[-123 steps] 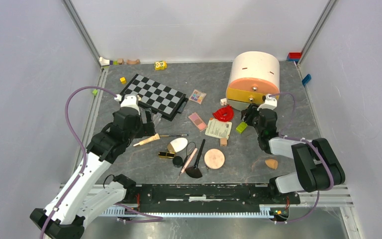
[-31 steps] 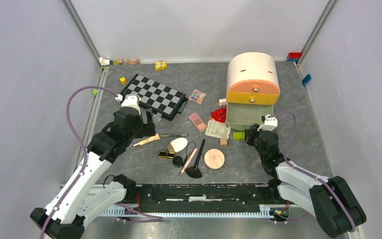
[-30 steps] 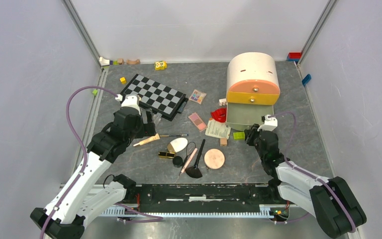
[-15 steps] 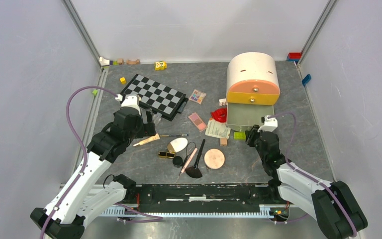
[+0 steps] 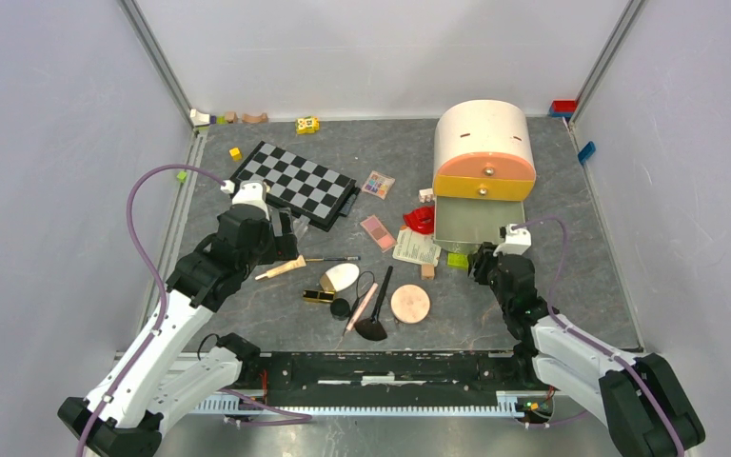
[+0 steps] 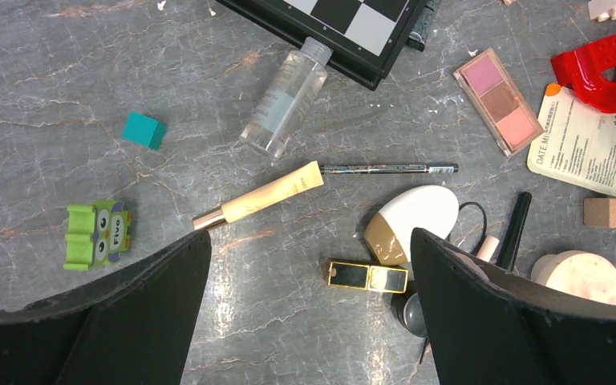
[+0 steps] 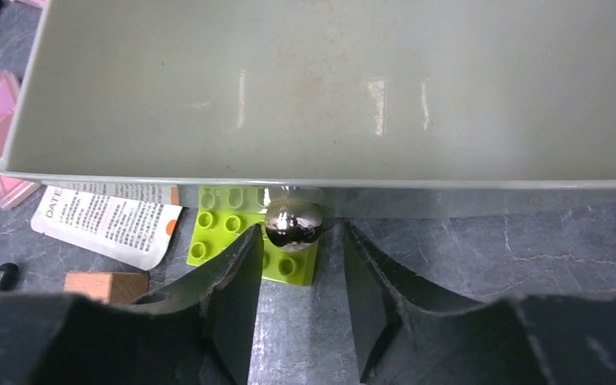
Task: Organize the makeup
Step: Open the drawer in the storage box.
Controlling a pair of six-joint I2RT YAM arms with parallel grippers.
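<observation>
Fingers of the left gripper [image 6: 309,235] stand wide apart and hold nothing. They are over the left part of the grey table [image 5: 581,286], just below the chessboard [image 5: 295,183] in the top view. Between them, in the left wrist view, a cream tube [image 6: 261,200] and a thin pencil [image 6: 389,168] lie nearly end to end. Lower right of these, a white oval [image 6: 413,224] lies just beside a black-gold tube [image 6: 367,277]. At frame centre of the top view, a black-handled brush [image 5: 384,283] and a pink stick [image 5: 364,303] lie to the left of a round peach compact [image 5: 409,304]. A pink palette [image 5: 378,231] lies above them, and a multicolour palette [image 5: 377,184] higher still, near the chessboard's right corner. All this makeup rests loose on the table, outside the drawer [image 5: 476,224], which is pulled out from the bottom of the rounded storage box [image 5: 484,143] right of centre. The right gripper [image 7: 298,231] is at the drawer's front, its fingers narrowly parted on either side of the metal knob [image 7: 293,223], with a gap showing beside the right finger. A green brick [image 7: 216,233] lies partly beneath the drawer's front edge.
</observation>
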